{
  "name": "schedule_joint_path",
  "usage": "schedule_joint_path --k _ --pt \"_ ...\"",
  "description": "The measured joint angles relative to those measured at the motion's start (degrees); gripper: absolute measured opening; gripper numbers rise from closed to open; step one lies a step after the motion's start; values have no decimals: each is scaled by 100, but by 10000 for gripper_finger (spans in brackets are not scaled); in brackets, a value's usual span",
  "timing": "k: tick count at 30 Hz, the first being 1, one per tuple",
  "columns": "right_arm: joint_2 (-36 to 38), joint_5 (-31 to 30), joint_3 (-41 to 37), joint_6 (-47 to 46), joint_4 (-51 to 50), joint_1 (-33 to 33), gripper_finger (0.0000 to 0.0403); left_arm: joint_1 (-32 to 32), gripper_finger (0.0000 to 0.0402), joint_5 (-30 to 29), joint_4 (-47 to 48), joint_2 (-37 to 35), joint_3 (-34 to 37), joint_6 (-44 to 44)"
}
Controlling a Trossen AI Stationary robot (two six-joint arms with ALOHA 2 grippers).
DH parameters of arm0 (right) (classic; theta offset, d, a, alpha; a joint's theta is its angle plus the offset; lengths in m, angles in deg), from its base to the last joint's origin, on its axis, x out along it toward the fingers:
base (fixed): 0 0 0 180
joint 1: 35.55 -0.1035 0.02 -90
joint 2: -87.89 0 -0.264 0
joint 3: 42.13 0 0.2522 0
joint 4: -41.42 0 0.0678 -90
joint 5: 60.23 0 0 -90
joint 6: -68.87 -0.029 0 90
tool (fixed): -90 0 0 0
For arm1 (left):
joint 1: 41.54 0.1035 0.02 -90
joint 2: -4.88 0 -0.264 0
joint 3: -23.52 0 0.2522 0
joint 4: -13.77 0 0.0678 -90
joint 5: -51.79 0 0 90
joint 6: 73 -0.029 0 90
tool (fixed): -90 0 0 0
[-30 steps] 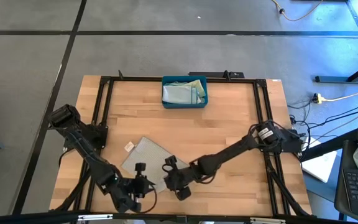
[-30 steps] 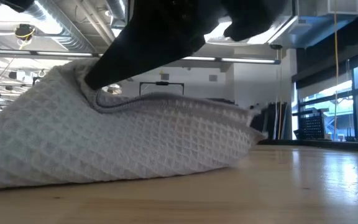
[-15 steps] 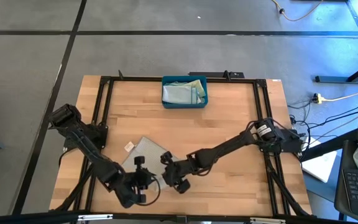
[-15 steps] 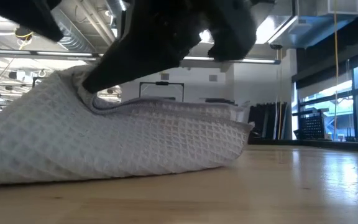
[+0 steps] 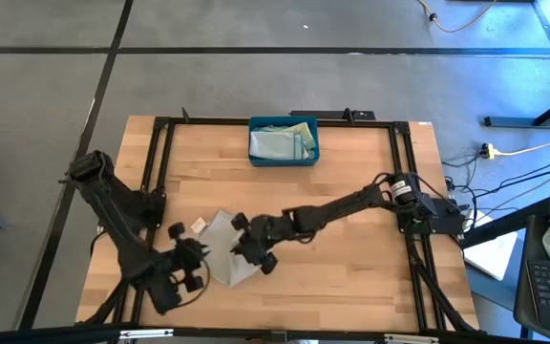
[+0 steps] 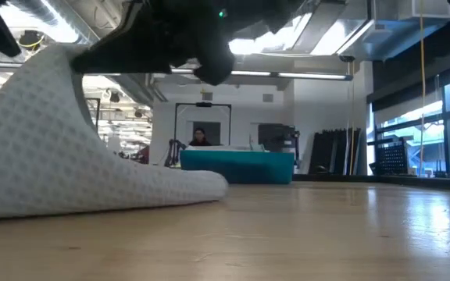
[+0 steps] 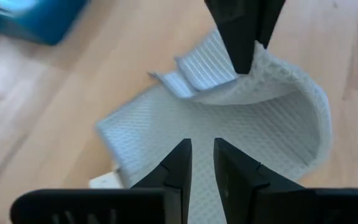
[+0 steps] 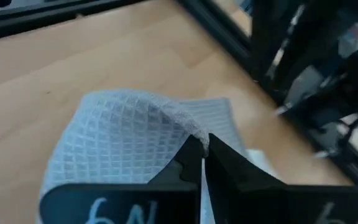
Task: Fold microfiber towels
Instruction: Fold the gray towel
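We see the right gripper [image 5: 243, 250] pinched shut on an edge of a pale grey waffle-weave towel [image 5: 225, 256], lifting that edge so the cloth arches over itself; in the right wrist view the two fingers [image 8: 194, 163] meet on the raised fold of the towel [image 8: 123, 149]. The left gripper [image 5: 191, 268] sits just beside the same towel, on the side away from the right gripper, nearer the table's front edge. In the left wrist view its fingers [image 7: 178, 165] stand a narrow gap apart above the towel [image 7: 241, 124], and we cannot tell whether they hold any cloth. The right gripper [image 7: 244, 37] shows there too, beyond the left one, pinching the curled edge. From above, the towel's long axis runs diagonally, from beside the left gripper toward the right gripper. A small white tag [image 5: 199, 225] lies on the wooden table [image 5: 351, 210] just beyond the towel; nothing on it can be read. Well away from both grippers, at the far edge, a teal bin [image 5: 284, 153] holds more folded towels [image 5: 277, 143]. Large white characters on the right gripper's body in its wrist view are cut off and unreadable.
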Motion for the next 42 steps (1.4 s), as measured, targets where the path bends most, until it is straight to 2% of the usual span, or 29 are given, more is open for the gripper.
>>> schedule_joint_path --k 5,7,11,16,20,24,26,34,39,42 --pt "0 250 0 247 326 350 12 -382 57 -535 683 -11 0 1057" --pt "0 375 0 335 394 487 12 -401 57 -576 662 -11 0 1257" --pt "-63 996 -2 355 833 694 12 -396 57 -702 551 9 0 1574" --pt "-443 1540 161 395 1188 787 12 -397 57 -762 265 171 0 1753" --pt "-963 1526 735 507 1156 800 12 -397 57 -747 165 243 0 1878" --pt "-1412 1109 1274 689 834 798 12 -398 57 -723 91 243 0 1988" --pt "-1568 1093 1530 693 818 806 12 -428 57 -721 81 243 0 1988" --pt "-1705 1146 2086 906 769 916 12 -450 57 -717 80 243 0 1986" --pt "-1705 1429 2155 943 570 1016 19 -450 57 -717 51 243 0 1986" --pt "-1731 1386 2129 955 254 1027 30 -450 57 -717 23 243 0 1986"
